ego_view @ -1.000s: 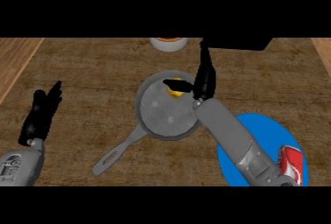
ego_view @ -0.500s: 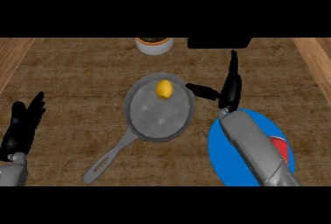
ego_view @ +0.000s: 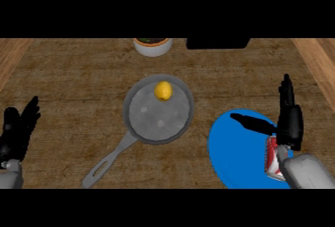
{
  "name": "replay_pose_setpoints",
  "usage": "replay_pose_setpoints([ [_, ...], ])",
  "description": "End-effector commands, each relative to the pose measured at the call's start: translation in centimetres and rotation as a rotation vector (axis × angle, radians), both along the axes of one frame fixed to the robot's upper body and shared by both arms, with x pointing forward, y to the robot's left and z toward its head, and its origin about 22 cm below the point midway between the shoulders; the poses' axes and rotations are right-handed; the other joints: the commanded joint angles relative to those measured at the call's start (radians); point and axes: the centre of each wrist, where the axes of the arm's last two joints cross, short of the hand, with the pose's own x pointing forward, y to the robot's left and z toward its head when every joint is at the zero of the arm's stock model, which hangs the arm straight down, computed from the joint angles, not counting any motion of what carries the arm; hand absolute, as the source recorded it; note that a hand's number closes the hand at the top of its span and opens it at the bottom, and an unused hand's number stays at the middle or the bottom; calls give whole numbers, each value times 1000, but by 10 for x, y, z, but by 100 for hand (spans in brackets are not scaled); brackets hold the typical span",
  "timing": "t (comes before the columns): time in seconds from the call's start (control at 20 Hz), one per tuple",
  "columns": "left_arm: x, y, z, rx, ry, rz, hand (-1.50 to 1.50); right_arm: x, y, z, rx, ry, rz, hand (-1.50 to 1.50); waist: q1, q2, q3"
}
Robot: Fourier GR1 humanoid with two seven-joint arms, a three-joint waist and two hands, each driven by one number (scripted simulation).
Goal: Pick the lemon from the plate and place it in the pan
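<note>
Bench (ego_view: 78, 75): brown woven-look top, wood strips at both sides. Blue plate (ego_view: 235, 155) at lower right, its right part under the right forearm. Grey pan (ego_view: 159, 113) at centre, handle running toward lower left. A white pot (ego_view: 152, 45) and a dark box (ego_view: 217, 43) stand at the far edge. A red-and-white item (ego_view: 273, 156) lies on the plate beside the wrist; can't identify it.

Lemon (ego_view: 163, 90): lies inside the pan, on its far part, near the rim. No hand touches it. Judged: placement done.

Risk, judged: the lemon sits close to the rim, so a knock to the pan or handle could roll it. The right forearm over the plate could also nudge the red-and-white item.

Right hand (ego_view: 290, 119): over the plate's right edge, well apart from the pan, fingers straight and pointing away, thumb out to the left, holding nothing.

Left hand (ego_view: 16, 133): at the left edge, fingers up and relaxed, resting, holding nothing.
</note>
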Motion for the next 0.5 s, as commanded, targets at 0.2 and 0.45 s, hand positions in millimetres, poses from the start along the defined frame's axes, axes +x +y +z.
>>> replay_pose_setpoints([
  [0.2,9,-4,14,-11,-14,-7,0,-82,-60,39,-33,26,53,-150,7,4,0],
  [0.45,16,-9,13,3,5,-22,0,-109,-108,39,-41,2,29,-150,10,6,1],
])
